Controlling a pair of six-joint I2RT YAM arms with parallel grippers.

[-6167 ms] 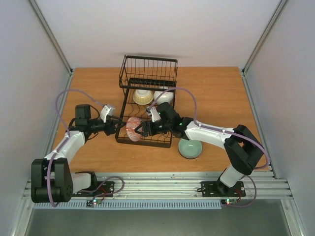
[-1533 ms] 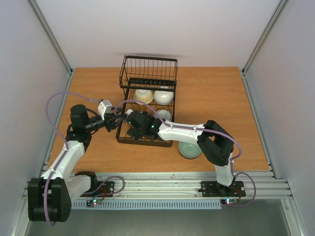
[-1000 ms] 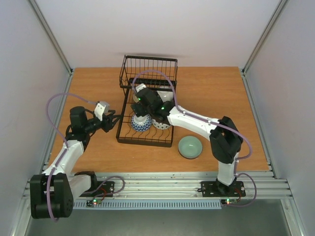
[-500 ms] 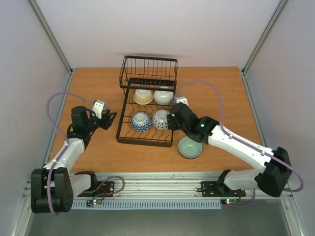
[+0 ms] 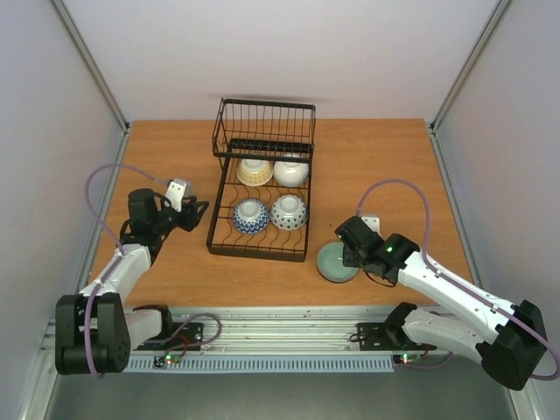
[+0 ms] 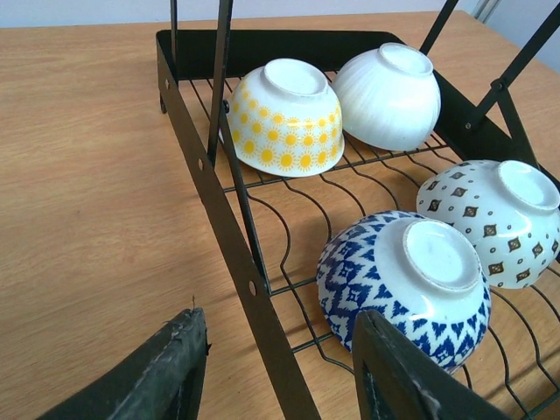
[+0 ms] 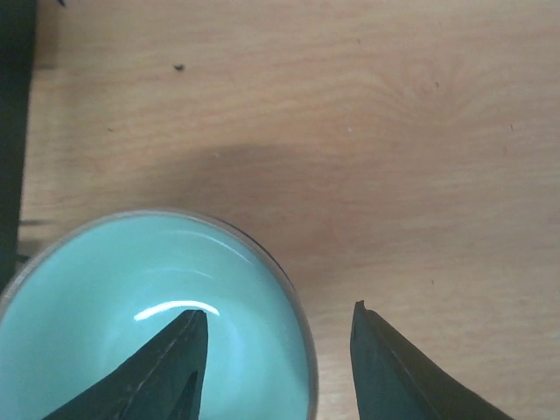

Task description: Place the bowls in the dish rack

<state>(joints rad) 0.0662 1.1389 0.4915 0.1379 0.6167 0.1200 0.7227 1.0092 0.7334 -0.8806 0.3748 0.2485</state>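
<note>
We see the right gripper (image 5: 347,248) has swung away from the dish rack (image 5: 259,254) to the pale green bowl (image 5: 332,264), which sits upright on the table just right of the rack. Its jaws are part-open and straddle the bowl's rim without gripping it. The left gripper (image 5: 199,210) stays beside the rack's left edge, part-open and empty. Four bowls remain upside down in the rack.

pale green bowl (image 5: 328,261), black rack (image 5: 254,254), blue-patterned bowl (image 5: 251,215)
</note>
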